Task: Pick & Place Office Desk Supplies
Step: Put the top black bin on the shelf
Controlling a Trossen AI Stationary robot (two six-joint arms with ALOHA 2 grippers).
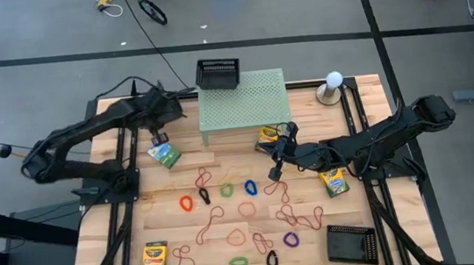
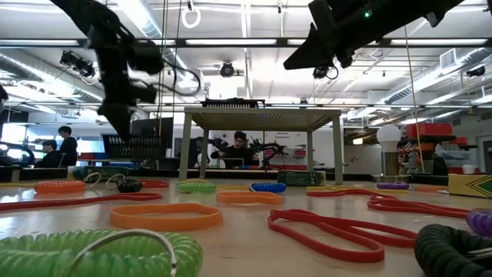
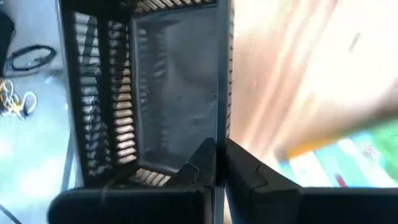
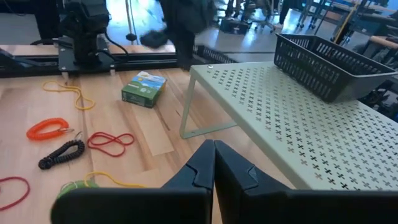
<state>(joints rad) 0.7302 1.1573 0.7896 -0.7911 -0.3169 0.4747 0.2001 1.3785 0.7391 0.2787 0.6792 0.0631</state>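
Four yellow-and-green crayon boxes lie flat on the table (image 1: 166, 156) (image 1: 268, 136) (image 1: 334, 180) (image 1: 155, 258). Coloured rubber-band loops (image 1: 243, 209) are strewn over the table's middle and near part and fill the low view's foreground (image 2: 165, 216). My left gripper (image 1: 159, 137) is shut on a black mesh tray (image 3: 155, 93) just above the far-left crayon box. My right gripper (image 1: 275, 171) hovers shut and empty over the bands, near the pale green riser (image 4: 292, 124); its fingers (image 4: 214, 165) show closed. My left gripper pinches one thin side wall of the black mesh tray at its rim (image 3: 219, 134), the wall running edge-on between the two fingers. The tray is lifted clear of the table and hangs below the arm in the low view (image 2: 127, 146).
The perforated riser (image 1: 243, 105) stands at the table's far middle with a second black mesh tray (image 1: 218, 74) on its far-left corner. A third tray (image 1: 352, 244) sits at the near right. A white ball on a stand (image 1: 334, 87) is at the far right.
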